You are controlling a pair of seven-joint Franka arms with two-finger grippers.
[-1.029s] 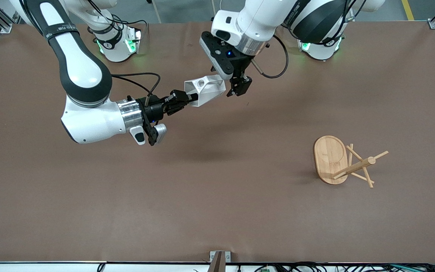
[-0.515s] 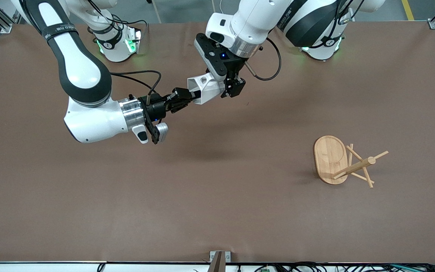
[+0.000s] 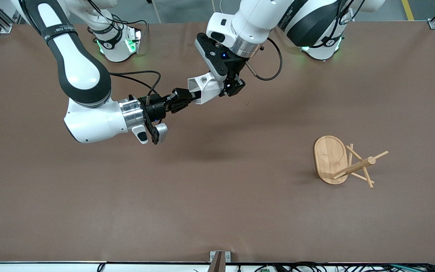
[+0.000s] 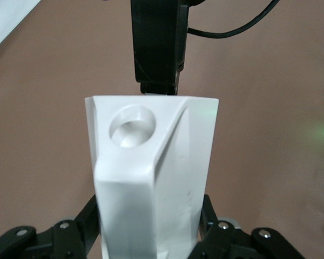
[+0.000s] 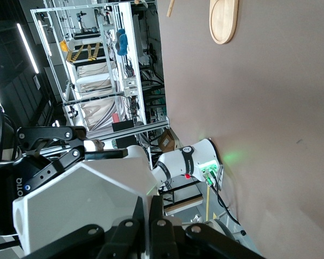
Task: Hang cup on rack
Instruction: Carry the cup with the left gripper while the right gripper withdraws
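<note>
The white faceted cup (image 3: 205,87) is held in the air over the middle of the table, toward the robots' bases. My right gripper (image 3: 189,97) is shut on its rim wall, as the right wrist view (image 5: 151,216) shows. My left gripper (image 3: 229,87) is at the cup's other end, with its fingers (image 4: 205,216) pressed against both sides of the cup (image 4: 151,178). The handle's round hole (image 4: 130,125) faces the left wrist camera. The wooden rack (image 3: 355,168) lies tipped on its side toward the left arm's end, with its oval base (image 3: 330,158) on edge.
The brown table (image 3: 217,196) carries nothing besides the rack. The rack's base also shows in the right wrist view (image 5: 223,20). Both arms meet over the table's middle. A metal bracket (image 3: 219,257) sits at the table edge nearest the front camera.
My left gripper has moved in from beside the cup and closed round its end. The right gripper with the cup has shifted slightly toward the bases. The rack has not moved.
</note>
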